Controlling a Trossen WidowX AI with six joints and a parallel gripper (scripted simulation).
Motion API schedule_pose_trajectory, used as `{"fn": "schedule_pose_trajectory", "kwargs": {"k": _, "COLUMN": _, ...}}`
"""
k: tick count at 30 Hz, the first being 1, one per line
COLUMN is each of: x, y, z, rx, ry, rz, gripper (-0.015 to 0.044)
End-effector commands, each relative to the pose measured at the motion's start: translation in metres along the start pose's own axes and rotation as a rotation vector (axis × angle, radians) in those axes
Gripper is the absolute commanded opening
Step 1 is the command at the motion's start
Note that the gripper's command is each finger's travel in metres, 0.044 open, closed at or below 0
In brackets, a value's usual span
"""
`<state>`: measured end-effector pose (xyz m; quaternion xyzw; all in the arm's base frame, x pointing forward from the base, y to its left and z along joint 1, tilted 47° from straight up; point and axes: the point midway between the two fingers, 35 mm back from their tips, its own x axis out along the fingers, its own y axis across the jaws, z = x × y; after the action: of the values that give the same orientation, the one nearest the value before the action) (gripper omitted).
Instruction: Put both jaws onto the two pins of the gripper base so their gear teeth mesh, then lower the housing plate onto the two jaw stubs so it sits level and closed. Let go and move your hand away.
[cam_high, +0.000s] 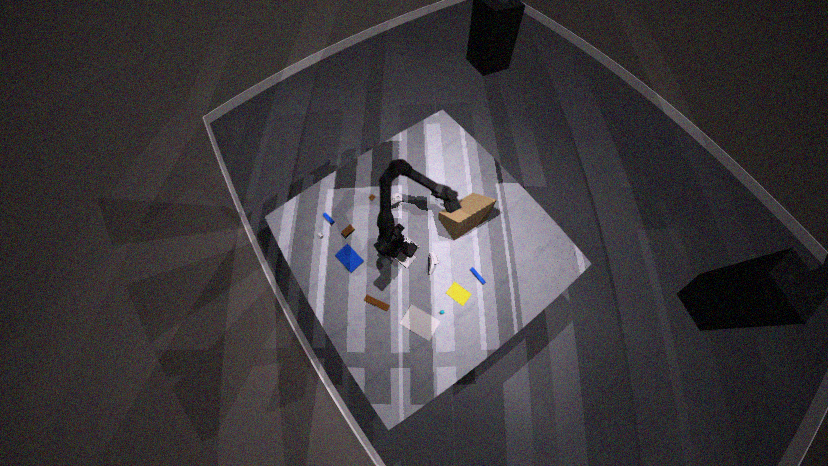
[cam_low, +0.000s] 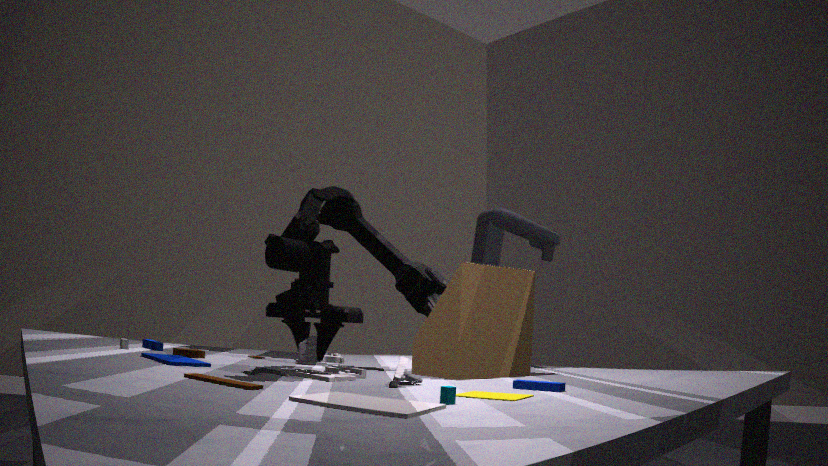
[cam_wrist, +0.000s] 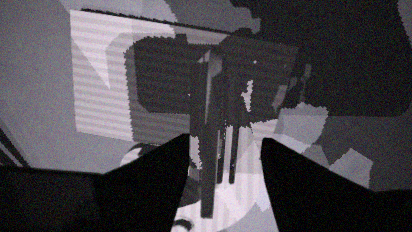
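Note:
My gripper (cam_low: 313, 354) (cam_wrist: 226, 144) points down and is shut on the upright grey fin of a jaw (cam_low: 307, 349) (cam_wrist: 208, 192), low over the pale gripper base (cam_high: 407, 259) (cam_low: 341, 374) (cam_wrist: 100, 117). Whether its hole is on a pin or its teeth mesh is hidden. The other jaw (cam_high: 432, 263) (cam_low: 400, 372) lies on the table beside the base, its fin up. A small pale part (cam_high: 396, 198) (cam_low: 333, 358) lies behind the base; it may be the housing plate, but it is too small to tell.
A tan wedge block (cam_high: 476, 218) (cam_low: 472, 329) stands at the right by my arm. A yellow plate (cam_high: 458, 293) (cam_low: 495, 395), a blue plate (cam_high: 348, 258) (cam_low: 174, 360), a beige plate (cam_high: 420, 322) (cam_low: 366, 403) and a brown bar (cam_high: 376, 302) (cam_low: 223, 380) lie around.

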<state>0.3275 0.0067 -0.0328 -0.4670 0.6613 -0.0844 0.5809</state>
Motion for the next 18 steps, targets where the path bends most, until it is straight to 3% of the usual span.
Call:
{"fn": "schedule_pose_trajectory", "kwargs": {"k": 1, "x": 0.0006, "y": -0.0004, "z": 0.0001, "rx": -0.004, "ry": -0.001, "rz": -0.004, "gripper": 0.0134}}
{"fn": "schedule_pose_trajectory", "kwargs": {"k": 18, "x": 0.0057, "y": -0.0005, "z": 0.0001, "rx": -0.005, "ry": 0.000, "rz": -0.004, "gripper": 0.0134}}
